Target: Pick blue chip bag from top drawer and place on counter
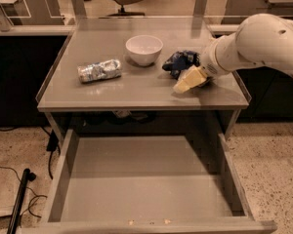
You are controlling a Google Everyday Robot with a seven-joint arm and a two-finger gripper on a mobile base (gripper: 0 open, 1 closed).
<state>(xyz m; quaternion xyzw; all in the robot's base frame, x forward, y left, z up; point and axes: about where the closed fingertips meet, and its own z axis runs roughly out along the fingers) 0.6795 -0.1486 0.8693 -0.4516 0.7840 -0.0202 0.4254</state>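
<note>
At upper right of the frame, the gripper (pixel 188 82) is hanging over the counter (pixel 136 89), just beside the blue bag (pixel 179 61); it is fully open.

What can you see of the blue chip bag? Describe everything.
The bag is small, dark navy, glossy and crumpled. It lies on the counter, right of the bowl and apart from it. The end effector sits against its front-right side; it is not gripping the bag.
</note>
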